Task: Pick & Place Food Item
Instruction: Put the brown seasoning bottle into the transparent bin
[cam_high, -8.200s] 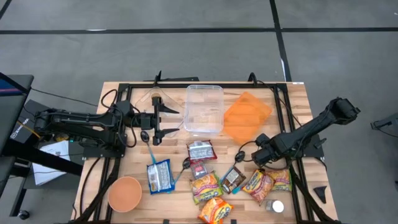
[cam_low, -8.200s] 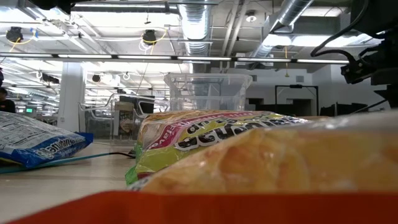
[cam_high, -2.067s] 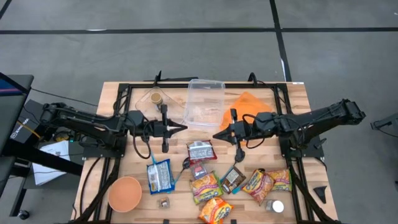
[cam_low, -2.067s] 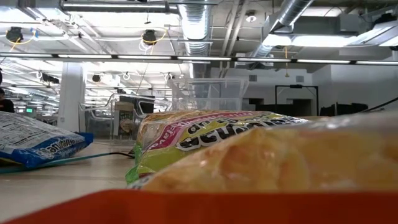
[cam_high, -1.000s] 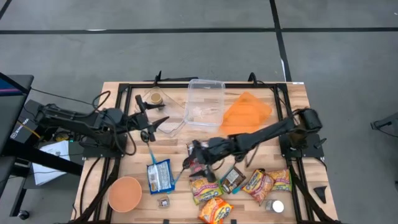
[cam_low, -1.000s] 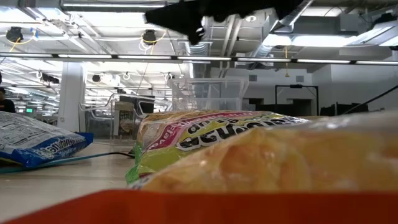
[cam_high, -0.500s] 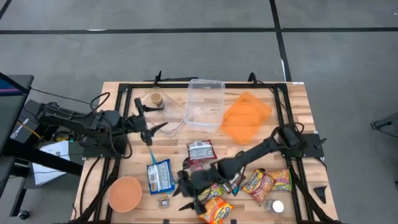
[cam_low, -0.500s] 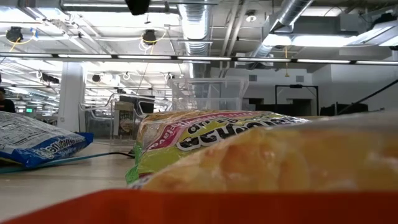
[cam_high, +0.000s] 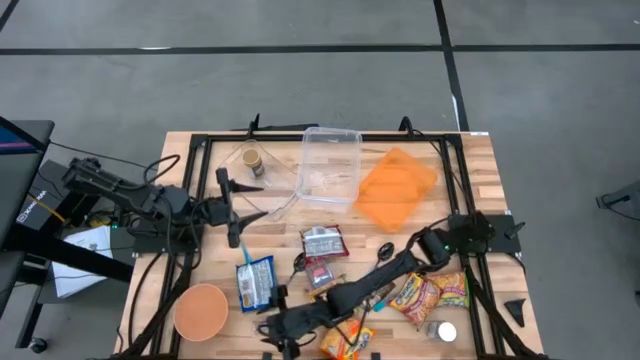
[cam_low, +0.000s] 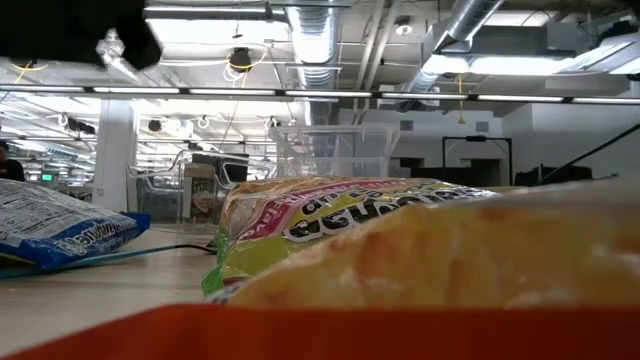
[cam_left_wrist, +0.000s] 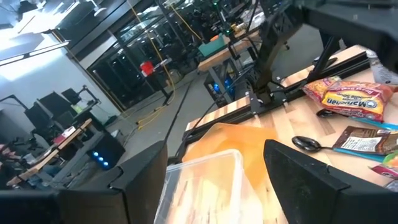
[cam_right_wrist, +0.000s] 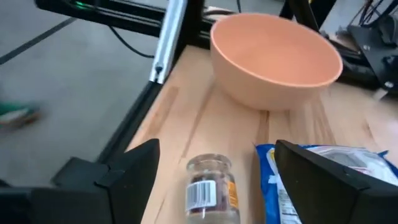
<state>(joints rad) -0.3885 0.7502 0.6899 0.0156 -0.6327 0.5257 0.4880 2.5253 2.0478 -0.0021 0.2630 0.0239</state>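
Looking down at the wooden table (cam_high: 470, 150), we've got the right gripper (cam_high: 268, 325) stretched way across to the front edge, fingers spread wide with nothing between them, hovering right over a small glass jar (cam_right_wrist: 211, 186) that sits just beside the peach bowl (cam_right_wrist: 277, 59) and the blue snack bag (cam_high: 257, 283). Left gripper (cam_high: 245, 212) is parked over by the clear plastic container (cam_high: 328, 168), also gaping and empty, orange lid (cam_high: 397, 187) lying beyond it.

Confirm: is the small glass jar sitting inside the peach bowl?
No. The small glass jar stands on the wooden table, outside and apart from the peach bowl.
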